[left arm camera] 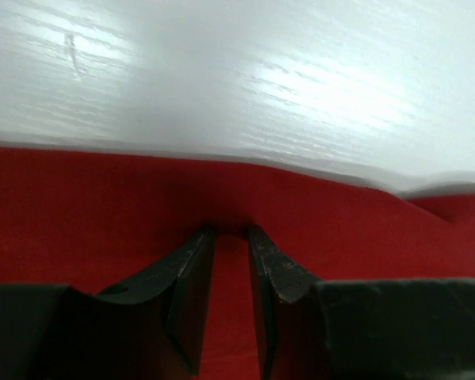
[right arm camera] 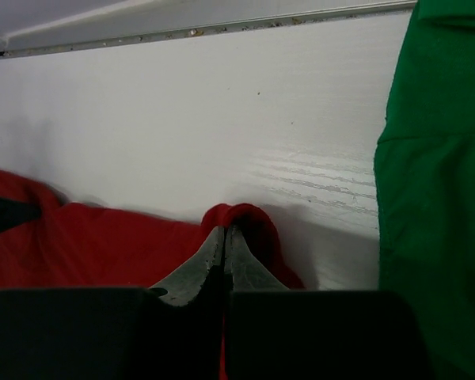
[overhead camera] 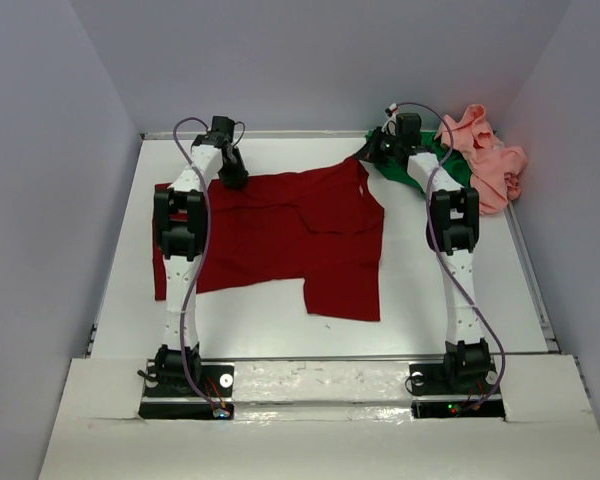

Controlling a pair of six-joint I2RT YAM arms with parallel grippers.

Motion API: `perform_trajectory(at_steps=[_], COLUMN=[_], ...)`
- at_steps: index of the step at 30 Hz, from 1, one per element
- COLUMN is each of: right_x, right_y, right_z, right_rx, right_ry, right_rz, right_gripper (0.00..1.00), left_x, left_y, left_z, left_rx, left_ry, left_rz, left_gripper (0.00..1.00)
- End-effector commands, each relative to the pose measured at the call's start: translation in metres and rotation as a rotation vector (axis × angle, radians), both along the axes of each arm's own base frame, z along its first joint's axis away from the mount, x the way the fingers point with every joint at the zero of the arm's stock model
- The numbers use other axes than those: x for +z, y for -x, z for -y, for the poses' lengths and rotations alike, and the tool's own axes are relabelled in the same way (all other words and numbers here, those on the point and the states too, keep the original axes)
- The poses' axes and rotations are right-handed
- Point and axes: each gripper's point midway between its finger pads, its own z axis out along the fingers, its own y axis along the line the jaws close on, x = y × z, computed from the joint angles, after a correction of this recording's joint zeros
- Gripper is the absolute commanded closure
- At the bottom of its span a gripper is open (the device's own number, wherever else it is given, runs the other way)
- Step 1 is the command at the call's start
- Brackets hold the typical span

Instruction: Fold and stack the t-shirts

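Note:
A dark red t-shirt lies spread on the white table, its lower right part hanging toward the front. My left gripper rests on its back edge near the left; in the left wrist view the gripper has its jaws a little apart, tips down on the red cloth, nothing pinched. My right gripper is at the shirt's back right corner, and the right wrist view shows it shut on a raised fold of red cloth. A bright green t-shirt lies crumpled under the right arm. Beside it sits a salmon pink t-shirt.
The white table has a metal rim along its back edge and grey walls close on three sides. Both arm bases stand at the near edge. Bare table surface shows in front of the red shirt and behind it.

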Motion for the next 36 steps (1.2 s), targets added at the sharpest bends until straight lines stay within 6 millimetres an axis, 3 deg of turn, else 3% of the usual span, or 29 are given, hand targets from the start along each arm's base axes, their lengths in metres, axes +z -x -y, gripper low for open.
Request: perform_trajectory(at_steps=[1,6,8,9,11,14,15,17,18,21,23,24,25,26,27,28,29,30,31,32,34,35,36], right_x=[0.062,0.059,0.061,0.062,0.067,0.076,0.080,0.089,0.091,0.104,0.115,0.133,0.135,0.141,0.165,0.166,0.160,0.158,0.185,0.160,0.154,0.167,0.138], right_y=[-0.007,-0.006,-0.007,-0.007,-0.008,-0.008,-0.008,-0.008,-0.008,-0.006,-0.003,0.001,0.006,0.010,0.018,0.027,0.038,0.050,0.066,0.085,0.114,0.133,0.157], right_z=[0.005,0.007,0.007,0.007,0.007,0.008,0.009,0.010,0.010,0.012,0.013,0.014,0.014,0.016,0.017,0.017,0.018,0.019,0.020,0.020,0.022,0.024,0.027], right_rx=[0.004,0.001,0.000,-0.002,-0.001,-0.010,-0.011,-0.013,-0.015,-0.020,-0.023,-0.022,-0.021,-0.029,-0.032,-0.030,-0.029,-0.032,-0.035,-0.032,-0.030,-0.032,-0.032], right_ry=[-0.003,0.007,0.008,0.007,0.005,0.011,0.013,0.019,0.022,0.034,0.037,0.037,0.038,0.041,0.037,0.036,0.034,0.035,0.024,0.021,0.016,0.018,0.032], right_rz=[0.135,0.132,0.137,0.140,0.149,0.164,0.173,0.193,0.196,0.220,0.232,0.259,0.252,0.249,0.273,0.240,0.196,0.153,0.176,0.094,0.029,0.029,-0.074], right_gripper=[1.00,1.00,0.95,0.81,0.62,0.52,0.51,0.45,0.44,0.42,0.43,0.43,0.43,0.43,0.43,0.44,0.45,0.46,0.46,0.46,0.47,0.47,0.48], left_x=[-0.030,-0.025,-0.022,-0.019,-0.014,0.009,0.031,0.049,0.075,0.118,0.144,0.172,0.184,0.193,0.223,0.232,0.229,0.249,0.248,0.241,0.226,0.221,0.205], left_y=[0.002,-0.013,-0.017,-0.021,-0.025,-0.041,-0.047,-0.053,-0.064,-0.080,-0.086,-0.087,-0.086,-0.083,-0.074,-0.069,-0.060,-0.041,-0.030,-0.005,0.022,0.035,0.062], left_z=[-0.029,-0.029,-0.026,-0.023,-0.018,-0.010,-0.009,-0.006,-0.004,-0.003,-0.005,-0.007,-0.011,-0.014,-0.017,-0.024,-0.029,-0.032,-0.030,-0.033,-0.047,-0.055,-0.066], left_rx=[0.061,0.061,0.052,0.043,0.033,0.027,0.027,0.032,0.032,0.037,0.048,0.055,0.071,0.079,0.089,0.113,0.130,0.143,0.142,0.145,0.181,0.186,0.200], left_ry=[-0.038,-0.005,0.008,0.022,0.046,0.074,0.082,0.101,0.114,0.139,0.132,0.130,0.118,0.110,0.107,0.086,0.074,0.073,0.082,0.074,0.014,-0.020,-0.047], left_rz=[-0.064,-0.020,-0.002,0.013,0.035,0.141,0.198,0.261,0.344,0.458,0.513,0.567,0.591,0.605,0.647,0.658,0.634,0.640,0.622,0.576,0.525,0.506,0.458], left_gripper=[0.62,0.61,0.61,0.61,0.61,0.61,0.61,0.59,0.57,0.56,0.56,0.56,0.56,0.56,0.56,0.56,0.56,0.56,0.56,0.56,0.56,0.56,0.56])
